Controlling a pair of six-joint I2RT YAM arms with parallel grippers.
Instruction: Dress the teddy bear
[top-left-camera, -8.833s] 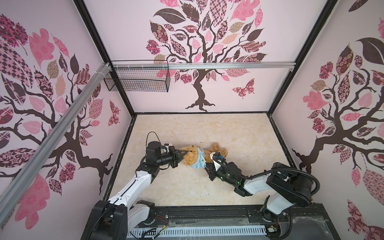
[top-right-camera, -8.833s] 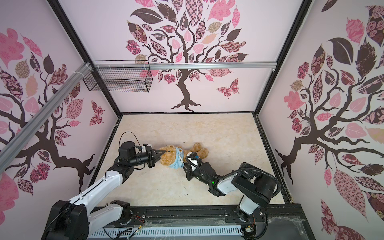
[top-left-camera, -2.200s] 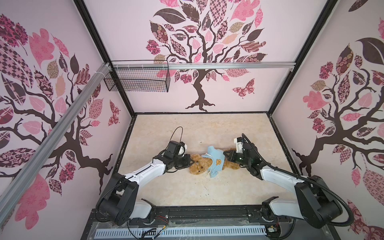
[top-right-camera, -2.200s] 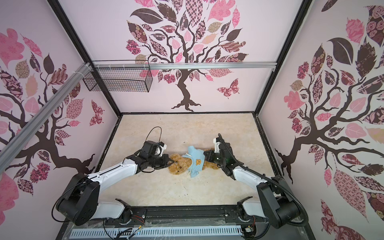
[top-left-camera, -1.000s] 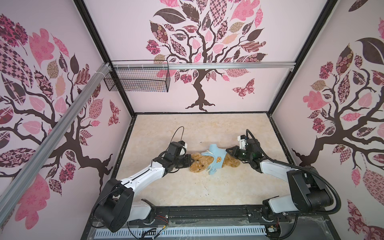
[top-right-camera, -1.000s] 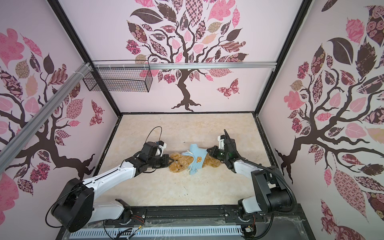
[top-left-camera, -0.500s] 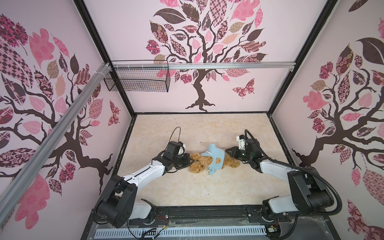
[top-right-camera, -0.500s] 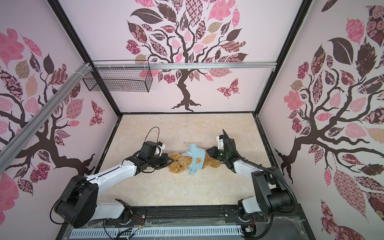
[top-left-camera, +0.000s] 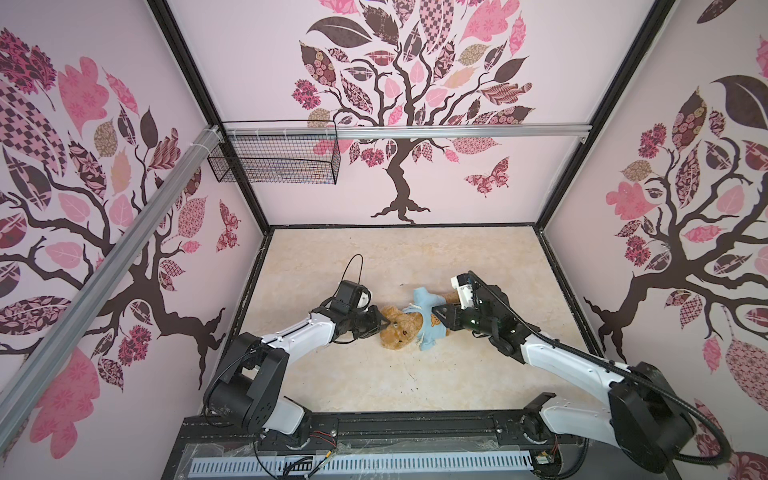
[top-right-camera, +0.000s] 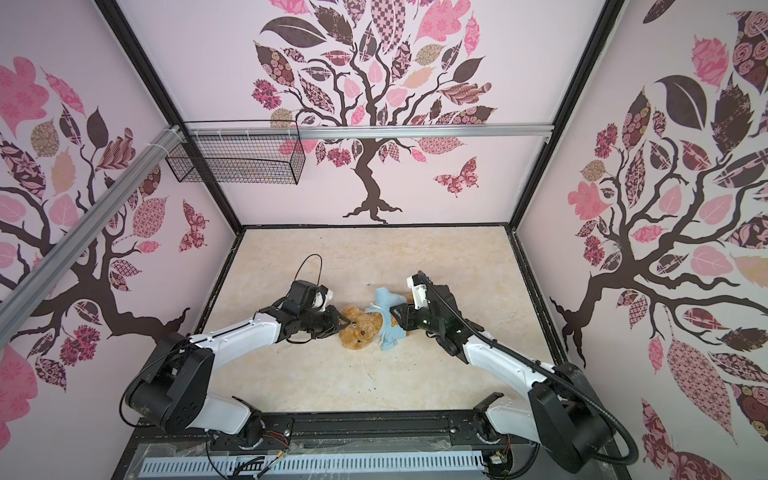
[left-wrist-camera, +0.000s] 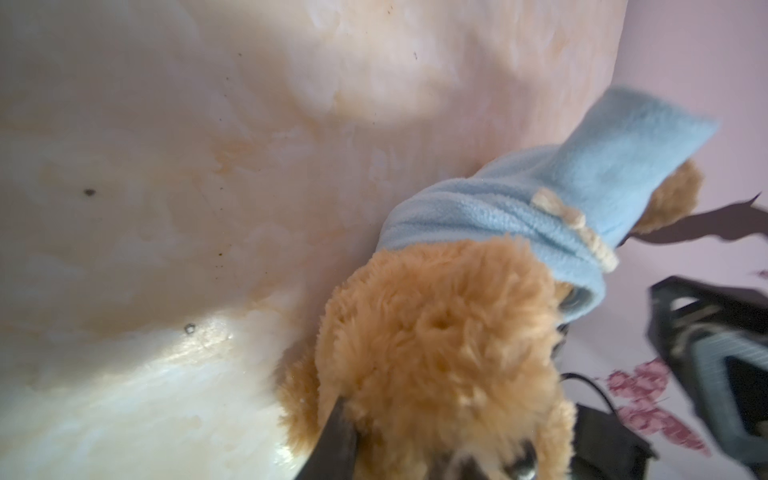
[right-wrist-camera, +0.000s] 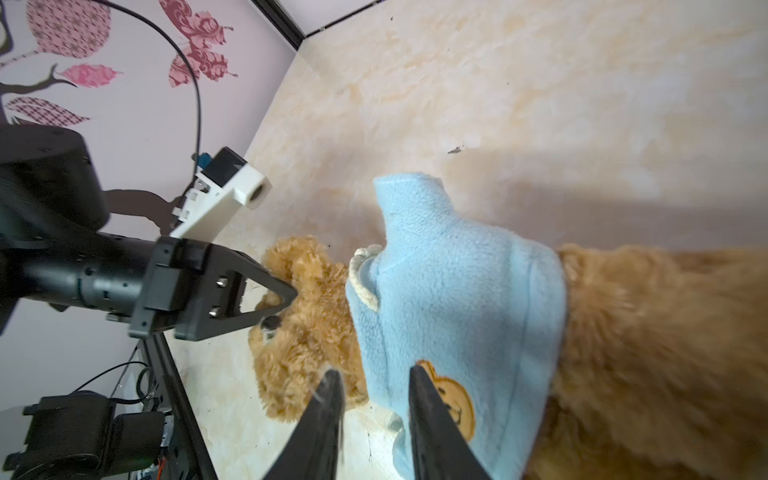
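The teddy bear (top-left-camera: 398, 331) (top-right-camera: 360, 331) lies on the table with its head toward the left. It wears a light-blue shirt (top-left-camera: 428, 318) (top-right-camera: 388, 318) with an orange bear-face print. My left gripper (top-left-camera: 384, 322) (top-right-camera: 343, 322) is at the bear's head, open, with one of its fingers (left-wrist-camera: 334, 444) sunk in the head fur (left-wrist-camera: 436, 332). My right gripper (right-wrist-camera: 374, 386) (top-left-camera: 436, 316) is open at the shirt's (right-wrist-camera: 449, 291) printed side. One finger lies over the print, and nothing is pinched.
A black wire basket (top-left-camera: 274, 160) hangs from the aluminium rail at the back left. Pink patterned walls close the marbled table (top-left-camera: 415, 257) on three sides. A black frame (top-left-camera: 415, 424) with the arm bases runs along the front edge.
Both grippers have gone from shut to open. The right gripper has shifted right and toward the back over the shirt. The bear lies about where it was.
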